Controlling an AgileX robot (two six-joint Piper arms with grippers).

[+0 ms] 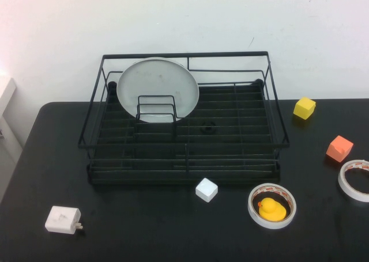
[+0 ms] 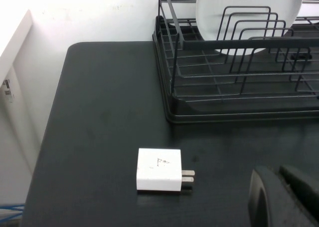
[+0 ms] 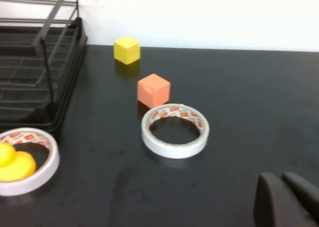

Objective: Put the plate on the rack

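The pale grey-white plate (image 1: 157, 79) stands upright inside the black wire rack (image 1: 184, 145), at its back left, leaning in the small wire dividers. The plate (image 2: 239, 7) and rack (image 2: 239, 44) also show in the left wrist view. My left gripper (image 2: 275, 173) is shut and empty, high over the table near the front left, well short of the rack. My right gripper (image 3: 280, 178) is shut and empty over the table's right side, away from the rack (image 3: 70, 95). Neither arm shows in the high view.
A white charger (image 1: 63, 220) lies front left. A white cube (image 1: 206, 189) sits before the rack. A tape roll (image 1: 255, 213) rings a yellow duck (image 1: 271, 209). Another tape roll (image 1: 354, 180), an orange cube (image 1: 339, 148) and a yellow cube (image 1: 304, 107) are at the right.
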